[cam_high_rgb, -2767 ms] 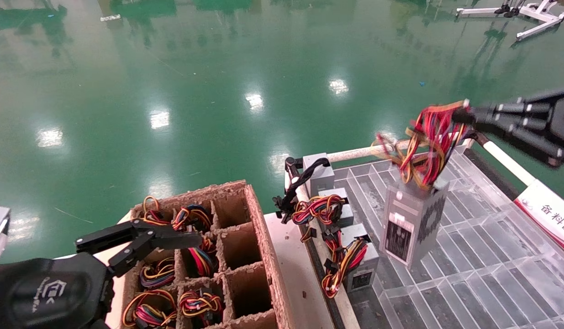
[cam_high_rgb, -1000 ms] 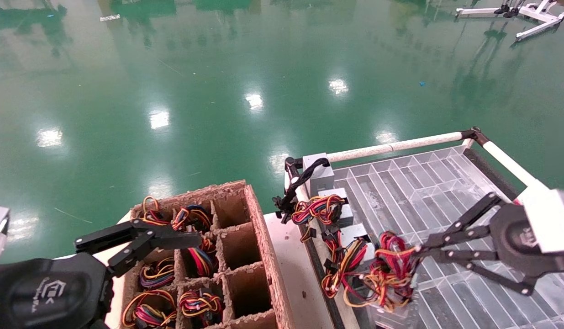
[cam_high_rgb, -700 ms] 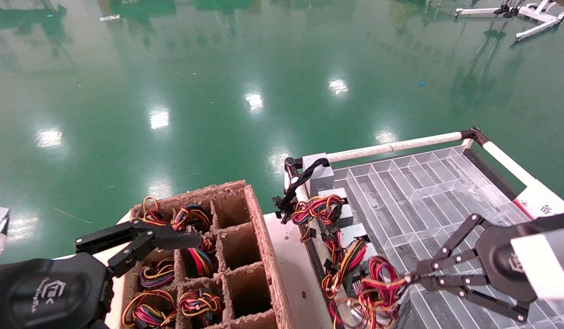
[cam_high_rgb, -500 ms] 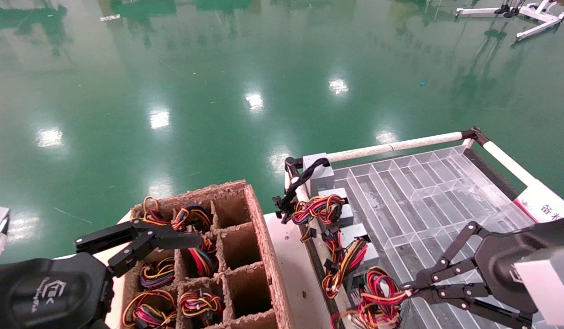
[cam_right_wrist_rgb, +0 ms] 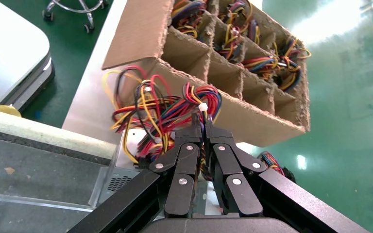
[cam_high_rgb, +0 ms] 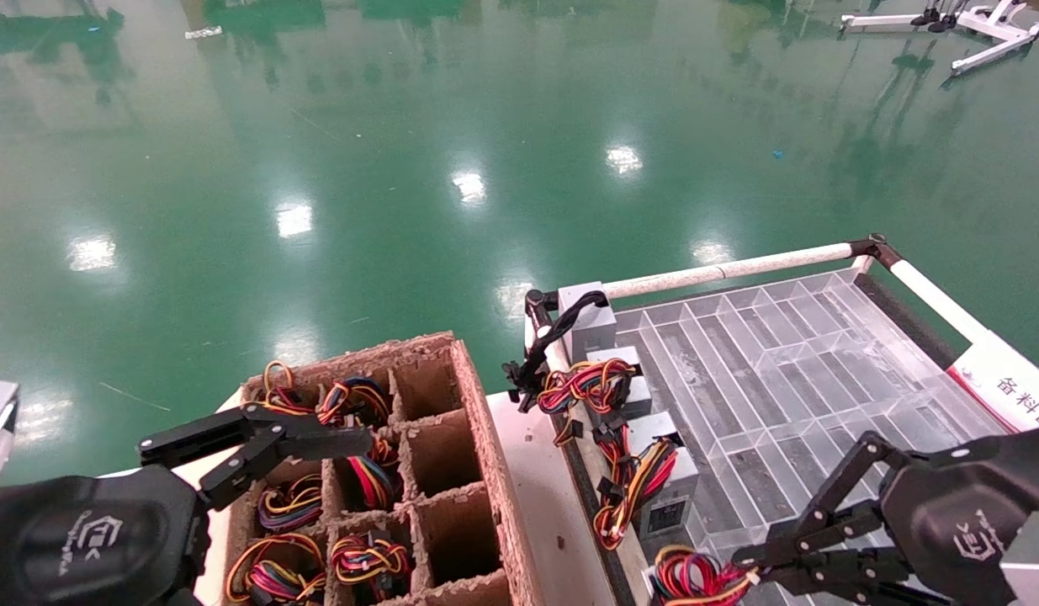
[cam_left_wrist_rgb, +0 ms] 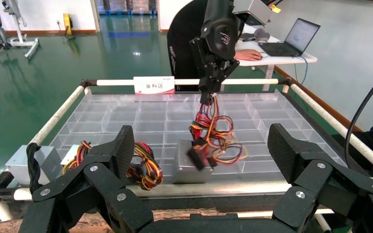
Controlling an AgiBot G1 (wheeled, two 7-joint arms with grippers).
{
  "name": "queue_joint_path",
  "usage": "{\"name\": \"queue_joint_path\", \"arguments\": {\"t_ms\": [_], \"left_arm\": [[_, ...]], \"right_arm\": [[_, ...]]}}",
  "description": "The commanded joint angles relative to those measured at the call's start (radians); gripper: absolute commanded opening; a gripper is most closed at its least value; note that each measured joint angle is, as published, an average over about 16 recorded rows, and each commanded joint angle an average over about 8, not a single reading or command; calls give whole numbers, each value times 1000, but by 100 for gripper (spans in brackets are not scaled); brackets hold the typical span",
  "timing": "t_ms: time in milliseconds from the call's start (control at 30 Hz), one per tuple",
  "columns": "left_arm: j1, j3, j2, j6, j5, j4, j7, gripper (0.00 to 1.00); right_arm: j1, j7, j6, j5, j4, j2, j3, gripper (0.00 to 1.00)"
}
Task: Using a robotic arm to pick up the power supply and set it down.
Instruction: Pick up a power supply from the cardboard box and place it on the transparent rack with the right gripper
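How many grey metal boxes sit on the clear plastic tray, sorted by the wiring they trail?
Grey metal boxes trailing red, yellow, orange and black wires: 3; the last is the power supply whose wires the right gripper pinches.
Grey metal box with only a black cable: 1
Total: 4

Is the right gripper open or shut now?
Shut. The right gripper has its fingers pressed together on the power supply's wire bundle.
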Motion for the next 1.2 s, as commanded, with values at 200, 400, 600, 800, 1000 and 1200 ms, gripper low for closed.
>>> {"name": "queue_joint_path", "arguments": {"t_ms": [200, 400, 600, 800, 1000, 1200], "left_arm": [[0, 0, 0, 0, 0, 0, 0, 100], [0, 1, 0, 0, 0, 0, 0, 100], [0, 1, 0, 0, -1, 0, 1, 100], [0, 1, -1, -1, -1, 0, 1, 100], [0, 2, -1, -1, -1, 0, 1, 100], [0, 2, -1, -1, -1, 0, 1, 100]], "right_arm": [[-10, -36, 5, 55, -77, -23, -57, 0], [-40, -75, 6, 99, -153, -50, -88, 0], [-75, -115, 7, 139, -229, -75, -113, 0], [-109, -138, 7, 183, -301, -96, -130, 0], [-133, -151, 6, 219, -354, -106, -146, 0], [-146, -150, 6, 247, -391, -106, -162, 20]]}}
